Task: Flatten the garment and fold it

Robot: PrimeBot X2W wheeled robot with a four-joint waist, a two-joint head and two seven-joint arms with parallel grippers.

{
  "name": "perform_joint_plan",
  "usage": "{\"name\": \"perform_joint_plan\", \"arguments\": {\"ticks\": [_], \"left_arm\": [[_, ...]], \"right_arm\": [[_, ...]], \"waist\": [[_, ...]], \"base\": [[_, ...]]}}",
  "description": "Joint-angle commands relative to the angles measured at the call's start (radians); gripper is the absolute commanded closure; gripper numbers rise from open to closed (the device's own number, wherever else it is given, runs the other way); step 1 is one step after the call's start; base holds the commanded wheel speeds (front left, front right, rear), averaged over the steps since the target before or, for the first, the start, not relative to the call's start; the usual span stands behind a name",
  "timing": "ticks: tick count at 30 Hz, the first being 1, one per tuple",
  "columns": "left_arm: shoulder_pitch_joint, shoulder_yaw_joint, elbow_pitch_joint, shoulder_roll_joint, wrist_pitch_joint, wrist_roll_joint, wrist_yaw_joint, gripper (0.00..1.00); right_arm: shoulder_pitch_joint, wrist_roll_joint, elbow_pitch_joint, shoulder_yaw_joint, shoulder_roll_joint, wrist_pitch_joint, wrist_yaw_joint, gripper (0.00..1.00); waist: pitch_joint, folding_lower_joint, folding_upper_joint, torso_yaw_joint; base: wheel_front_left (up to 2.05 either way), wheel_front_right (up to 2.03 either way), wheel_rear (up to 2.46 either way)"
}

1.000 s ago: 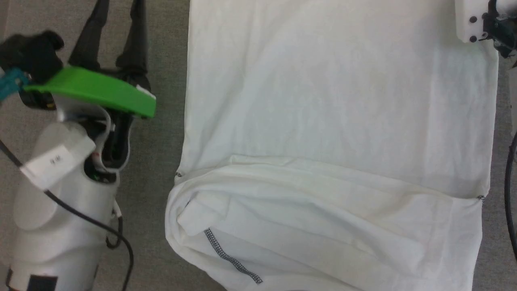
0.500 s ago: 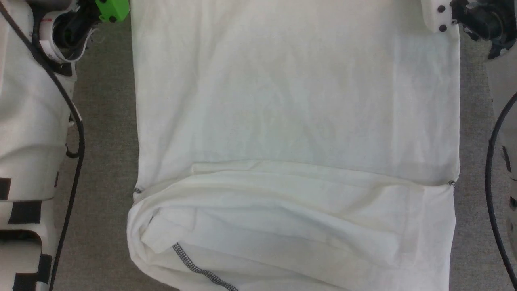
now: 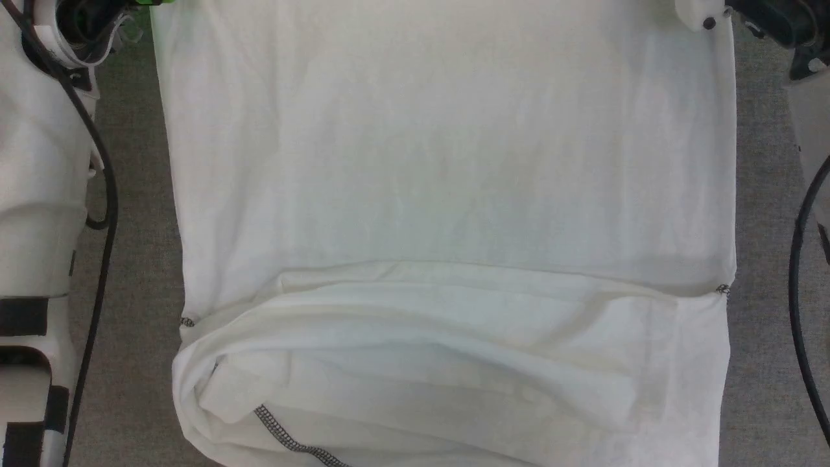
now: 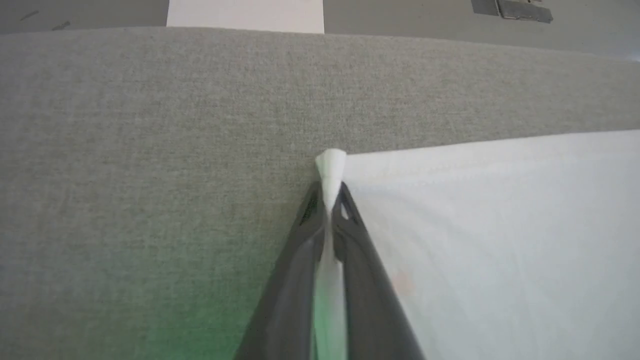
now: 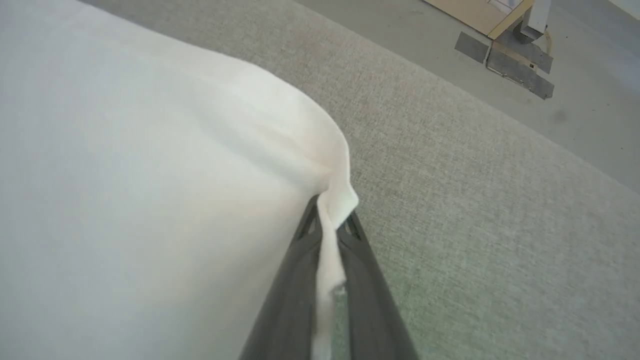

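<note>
The garment, a white T-shirt, lies spread over the grey table, its near part folded over with a dark zigzag seam at the bottom left. In the left wrist view my left gripper is shut on the garment's far left corner, a pinch of white cloth standing up between the dark fingers. In the right wrist view my right gripper is shut on the garment's far right corner, which bulges up from the table. Both wrists sit at the head view's top corners, fingers out of frame.
Grey fabric tabletop borders the shirt on both sides. My pale left forearm with a black cable runs down the left edge. Beyond the table's far edge lie floor, a white sheet and taped marks.
The head camera has shifted, so the shirt sits further left and lower. My left arm reached forward to the far left corner and its fingers closed on the cloth. The right grip is unchanged.
</note>
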Motion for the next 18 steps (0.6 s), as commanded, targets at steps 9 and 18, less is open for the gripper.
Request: {"name": "perform_joint_plan", "arguments": {"ticks": [9,18], "left_arm": [[-0.073,0.047,-0.015,-0.004,-0.232,0.032,0.000,1.00],[-0.175,0.051,0.021,0.009,-0.428,0.085,-0.048,1.00]], "right_arm": [[-0.088,-0.050,0.022,-0.074,0.002,-0.100,-0.001,1.00],[-0.162,-0.129,0.077,-0.158,0.062,-0.256,-0.001,1.00]], "waist": [[-0.018,-0.0001,0.0000,0.014],[-0.055,-0.0001,0.0000,0.011]], "base": [[0.00,0.00,0.00],[0.00,0.00,0.00]]}}
